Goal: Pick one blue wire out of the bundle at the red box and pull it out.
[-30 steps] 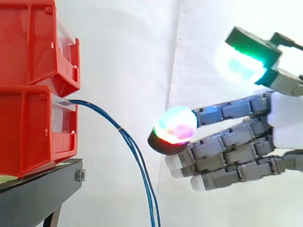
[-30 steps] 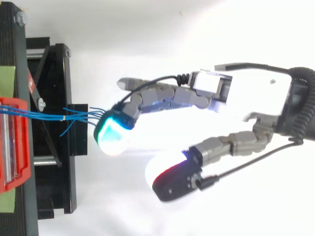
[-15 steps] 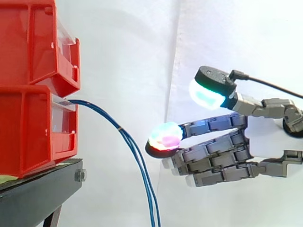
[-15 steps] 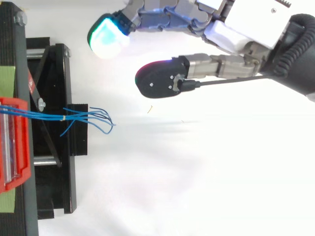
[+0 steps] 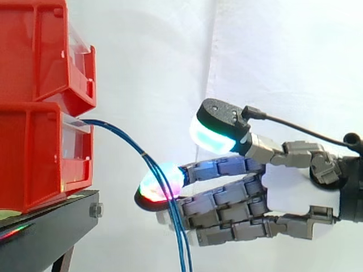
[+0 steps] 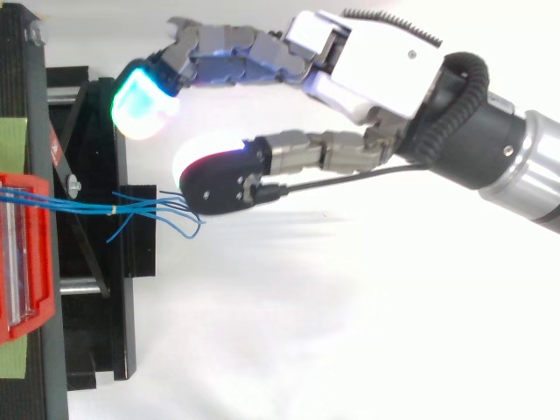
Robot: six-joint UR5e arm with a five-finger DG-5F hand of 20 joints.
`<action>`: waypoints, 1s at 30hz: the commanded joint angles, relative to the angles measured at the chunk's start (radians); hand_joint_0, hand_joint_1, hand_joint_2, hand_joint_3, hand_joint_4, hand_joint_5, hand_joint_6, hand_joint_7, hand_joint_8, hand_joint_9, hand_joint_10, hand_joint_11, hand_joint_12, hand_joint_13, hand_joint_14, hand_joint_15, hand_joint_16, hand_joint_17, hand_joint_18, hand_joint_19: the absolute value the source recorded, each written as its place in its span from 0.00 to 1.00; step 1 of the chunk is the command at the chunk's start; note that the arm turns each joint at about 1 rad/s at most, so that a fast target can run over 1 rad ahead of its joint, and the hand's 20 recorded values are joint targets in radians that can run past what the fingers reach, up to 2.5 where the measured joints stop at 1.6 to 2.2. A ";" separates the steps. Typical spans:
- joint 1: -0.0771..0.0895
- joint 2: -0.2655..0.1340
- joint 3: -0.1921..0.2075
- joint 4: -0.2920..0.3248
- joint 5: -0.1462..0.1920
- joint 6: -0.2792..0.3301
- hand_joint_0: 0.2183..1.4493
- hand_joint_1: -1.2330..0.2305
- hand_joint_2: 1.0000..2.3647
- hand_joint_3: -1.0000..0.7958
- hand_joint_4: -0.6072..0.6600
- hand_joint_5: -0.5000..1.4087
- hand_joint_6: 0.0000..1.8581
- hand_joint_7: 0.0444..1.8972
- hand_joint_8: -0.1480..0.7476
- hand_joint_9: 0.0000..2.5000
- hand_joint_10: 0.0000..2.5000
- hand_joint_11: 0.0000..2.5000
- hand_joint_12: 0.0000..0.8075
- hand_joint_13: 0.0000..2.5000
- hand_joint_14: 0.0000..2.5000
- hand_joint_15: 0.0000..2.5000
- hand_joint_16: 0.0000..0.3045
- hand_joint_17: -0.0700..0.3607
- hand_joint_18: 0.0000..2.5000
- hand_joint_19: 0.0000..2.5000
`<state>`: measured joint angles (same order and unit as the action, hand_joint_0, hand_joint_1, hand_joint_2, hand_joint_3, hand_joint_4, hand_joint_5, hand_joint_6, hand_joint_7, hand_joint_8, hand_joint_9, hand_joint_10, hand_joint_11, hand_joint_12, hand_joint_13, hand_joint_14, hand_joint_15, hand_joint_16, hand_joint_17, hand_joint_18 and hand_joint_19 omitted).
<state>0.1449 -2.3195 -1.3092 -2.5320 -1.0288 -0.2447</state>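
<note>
A black stand (image 5: 51, 226) before a white curtain (image 5: 153, 56).

Black stand (image 5: 51, 226) at left of the side view, bolt (image 5: 96, 211) at its front corner. Lower red bin (image 5: 34, 153) rests directly on the stand top, with the upper red bin (image 5: 28, 51) stacked on it. Green strips (image 6: 11, 140) lie on the stand top either side of the bin.
</note>
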 commanded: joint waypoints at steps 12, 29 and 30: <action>0.041 -0.032 0.018 0.050 -0.008 0.008 0.24 0.40 0.00 0.30 0.68 0.20 0.27 0.57 0.45 0.24 0.00 0.05 0.44 0.07 0.00 0.03 0.19 0.46 0.00 0.09; 0.048 -0.032 0.018 0.067 -0.008 0.013 0.26 0.38 0.00 0.32 0.68 0.21 0.27 0.60 0.44 0.25 0.00 0.06 0.44 0.08 0.00 0.03 0.18 0.46 0.01 0.10; 0.048 -0.032 0.019 0.070 -0.010 0.013 0.26 0.38 0.00 0.32 0.68 0.21 0.27 0.61 0.44 0.25 0.00 0.06 0.44 0.08 0.00 0.03 0.18 0.46 0.01 0.10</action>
<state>0.1926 -2.3513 -1.2915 -2.4691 -1.0369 -0.2305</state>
